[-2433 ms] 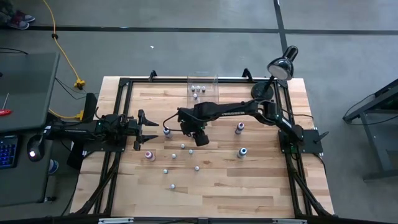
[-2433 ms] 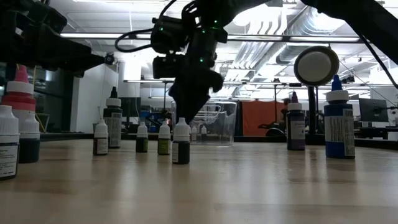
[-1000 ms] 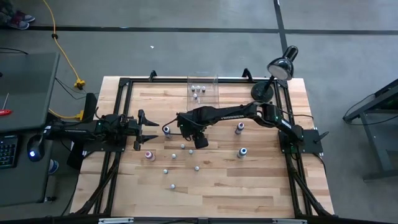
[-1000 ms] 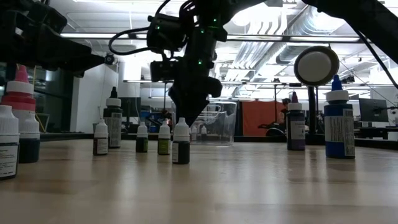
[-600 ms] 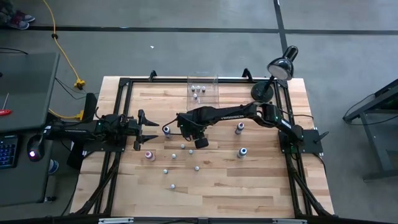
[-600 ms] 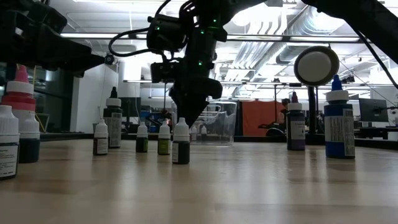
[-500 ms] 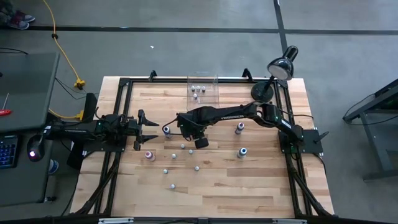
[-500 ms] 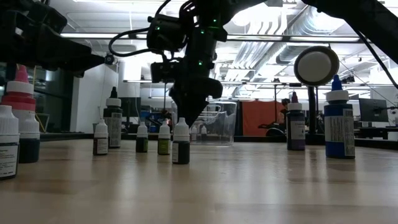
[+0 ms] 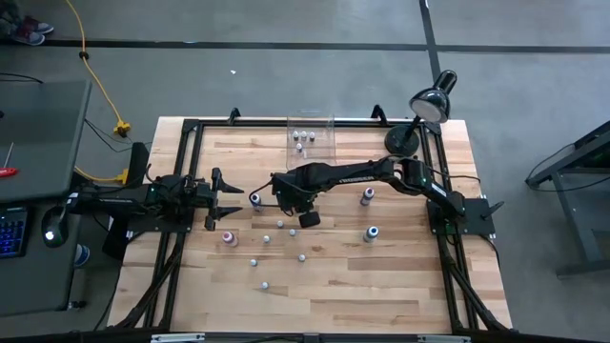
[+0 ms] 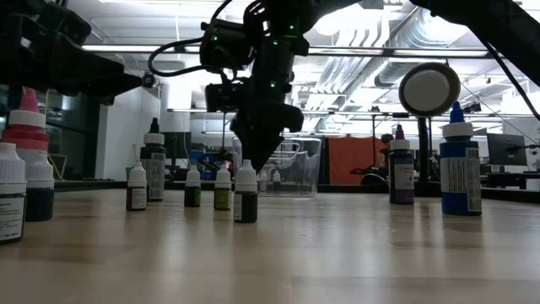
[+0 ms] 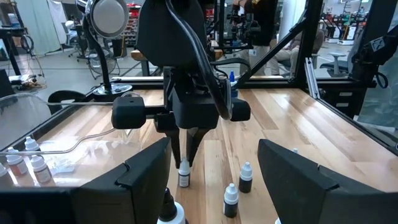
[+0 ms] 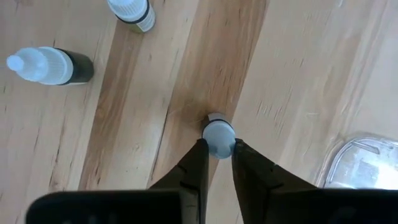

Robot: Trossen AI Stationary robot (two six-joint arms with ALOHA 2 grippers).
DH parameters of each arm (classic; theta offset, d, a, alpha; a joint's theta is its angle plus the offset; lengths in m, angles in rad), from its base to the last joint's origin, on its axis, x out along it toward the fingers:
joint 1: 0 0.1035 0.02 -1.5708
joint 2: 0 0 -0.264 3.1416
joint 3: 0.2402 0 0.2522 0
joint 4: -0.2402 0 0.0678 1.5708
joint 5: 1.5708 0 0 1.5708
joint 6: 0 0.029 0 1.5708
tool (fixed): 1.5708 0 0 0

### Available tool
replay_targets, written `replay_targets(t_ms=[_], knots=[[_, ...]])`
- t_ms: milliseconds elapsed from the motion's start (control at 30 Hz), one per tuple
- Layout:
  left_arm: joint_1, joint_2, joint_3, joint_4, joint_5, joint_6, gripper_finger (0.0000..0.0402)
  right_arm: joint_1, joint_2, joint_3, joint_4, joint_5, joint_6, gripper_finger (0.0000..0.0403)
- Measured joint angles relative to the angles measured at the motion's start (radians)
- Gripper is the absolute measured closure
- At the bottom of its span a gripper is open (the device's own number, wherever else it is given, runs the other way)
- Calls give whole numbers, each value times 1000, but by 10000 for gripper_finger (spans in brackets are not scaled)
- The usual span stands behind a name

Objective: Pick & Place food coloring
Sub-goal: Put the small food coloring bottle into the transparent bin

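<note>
We've got the right gripper (image 12: 217,155) down over the middle of the wooden surface (image 9: 381,276), fingers (image 12: 194,165) pinched against the white cap of one small food coloring bottle (image 12: 218,135), which stands upright there. Other little bottles (image 10: 192,187) stand close by. The left gripper (image 9: 229,199) waits at the left side, fingers spread wide, holding nothing.

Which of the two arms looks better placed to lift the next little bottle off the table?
The right one. Its end effector is already closed around a small bottle's cap mid-table, while the left end effector waits open near the table's left edge, holding nothing.
</note>
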Motion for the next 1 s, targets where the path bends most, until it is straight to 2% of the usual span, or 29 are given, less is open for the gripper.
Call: replay_targets(t_ms=[167,1000], knots=[[0,0,0,0,0,0,163,5,-1,0,-6,-4,0,365],[0,0,0,0,0,0,163,16,-25,-2,-38,-7,23,368]])
